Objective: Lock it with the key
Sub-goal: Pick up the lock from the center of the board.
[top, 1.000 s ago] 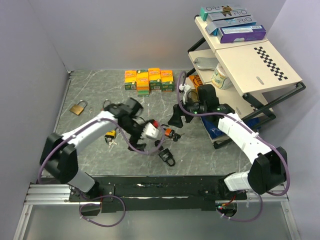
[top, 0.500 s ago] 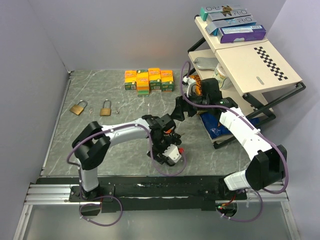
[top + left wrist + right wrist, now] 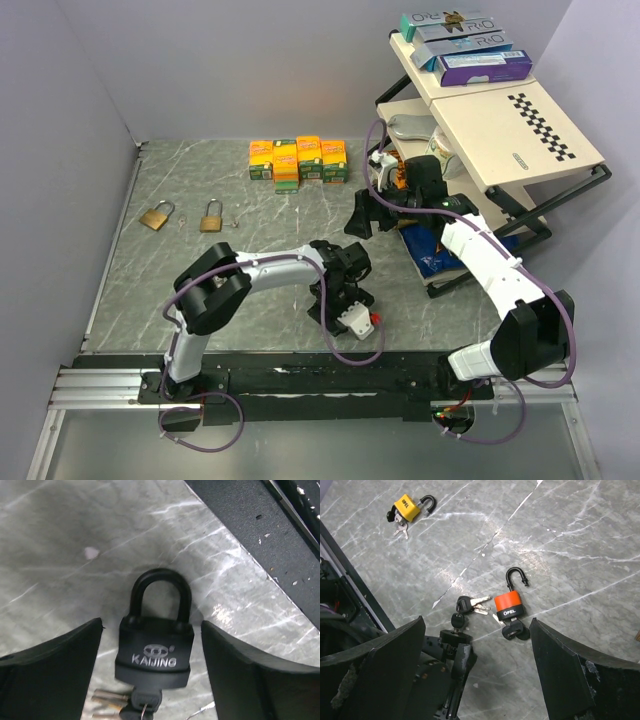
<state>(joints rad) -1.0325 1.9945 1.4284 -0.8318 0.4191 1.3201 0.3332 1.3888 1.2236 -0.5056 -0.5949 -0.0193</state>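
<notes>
Upper left of the overhead view: a brass padlock (image 3: 155, 215) and, just to its right, a second brass padlock (image 3: 211, 218), both flat on the marble table (image 3: 200, 180). Further right, along the back, a row of orange and yellow boxes (image 3: 300, 160).

Centre frame: left gripper (image 3: 340, 300) pointing down at the tabletop. In its wrist view, spread wide and holding nothing, fingers (image 3: 60, 665) flanking the black padlock (image 3: 154, 652) without touching it. Padlock lying flat, shackle seated in the body and pointing up-frame, keys (image 3: 135, 702) bunched at its lower end.

Right of centre: right gripper (image 3: 360, 215) above the table, likewise gaping and empty. Below it in its wrist view: yellow padlock (image 3: 407, 508) at upper left, the black padlock's keys (image 3: 465, 611) mid-frame, orange padlock (image 3: 509, 605) just right of them, both shackles swung open.

Far right: a shelf rack (image 3: 520, 140).
</notes>
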